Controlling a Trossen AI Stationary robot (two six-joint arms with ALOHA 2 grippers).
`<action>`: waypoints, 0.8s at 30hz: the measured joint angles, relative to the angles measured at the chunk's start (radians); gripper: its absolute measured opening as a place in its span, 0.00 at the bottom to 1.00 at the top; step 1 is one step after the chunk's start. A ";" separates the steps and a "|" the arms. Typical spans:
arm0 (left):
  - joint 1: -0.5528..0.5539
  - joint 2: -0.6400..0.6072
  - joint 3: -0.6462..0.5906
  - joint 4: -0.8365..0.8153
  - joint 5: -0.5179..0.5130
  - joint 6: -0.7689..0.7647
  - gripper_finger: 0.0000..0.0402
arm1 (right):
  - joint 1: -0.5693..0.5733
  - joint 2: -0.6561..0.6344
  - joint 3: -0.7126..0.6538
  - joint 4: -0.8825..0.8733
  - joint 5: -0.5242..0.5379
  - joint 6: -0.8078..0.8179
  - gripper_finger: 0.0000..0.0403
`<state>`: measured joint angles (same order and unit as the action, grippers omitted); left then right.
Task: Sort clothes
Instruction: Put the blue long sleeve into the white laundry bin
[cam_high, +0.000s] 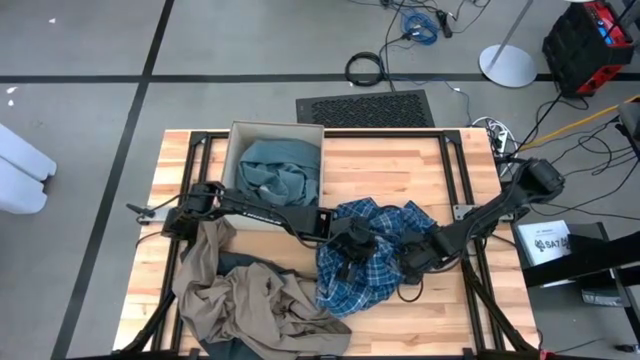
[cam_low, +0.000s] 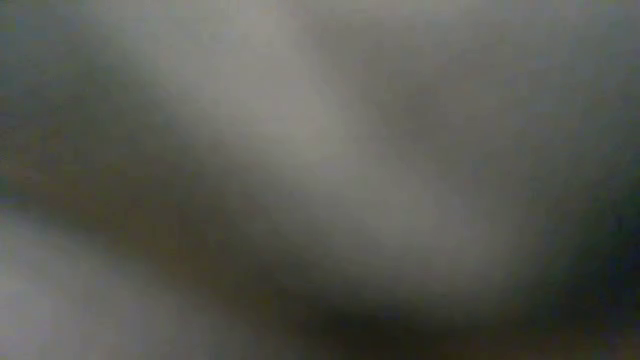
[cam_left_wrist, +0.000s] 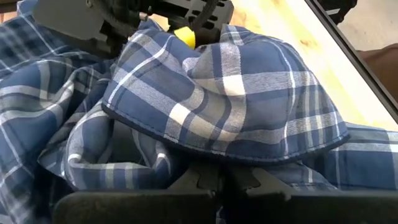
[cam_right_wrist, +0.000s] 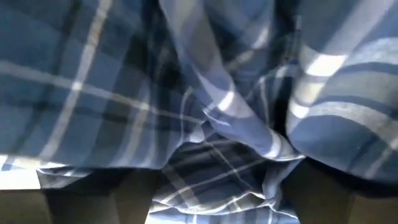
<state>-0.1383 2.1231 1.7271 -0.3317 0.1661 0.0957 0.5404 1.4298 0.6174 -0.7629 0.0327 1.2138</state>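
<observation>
Grey floor with dark seams surrounds the wooden table (cam_high: 390, 160), and cables, a round lamp base and a red-and-black case lie beyond its far edge. At the table's far left stands a square beige cardboard box (cam_high: 232, 160), open at the top; a teal-grey garment (cam_high: 280, 175) lies crumpled inside it and fills most of the space.

A blue-and-white plaid shirt (cam_high: 365, 265) sits bunched near the middle of the table, its folds heaped and its dark hem curling over in the left wrist view. A khaki-tan garment (cam_high: 250, 300) is spread in loose wrinkles at the near left corner, reaching up toward the box's front wall and lying just beside the plaid shirt. A sliver of darker cloth shows at the near edge under the khaki one.

The left gripper (cam_high: 350, 240) reaches across from the left and is held well above the table at the plaid shirt's left part; its fingers are together, and the left wrist view shows plaid cloth lying over them, though whether any is pinched cannot be told. The right gripper (cam_high: 412, 262) comes in from the right and is on the shirt's right edge with its fingers spread apart, plaid folds hanging between them in the right wrist view. The low view shows only a grey blur.
</observation>
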 joint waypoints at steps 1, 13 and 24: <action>0.000 0.000 0.000 0.000 0.000 0.005 0.00 | -0.004 0.012 0.002 0.002 -0.005 -0.001 0.75; -0.002 0.000 0.000 -0.001 0.003 0.015 0.00 | -0.006 -0.026 -0.010 0.009 0.007 0.001 0.24; -0.002 0.000 0.000 0.000 0.004 0.015 0.00 | -0.007 -0.028 0.153 -0.303 0.044 0.016 0.01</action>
<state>-0.1398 2.1231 1.7275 -0.3313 0.1701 0.1104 0.5339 1.4017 0.7699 -1.0660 0.0771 1.2301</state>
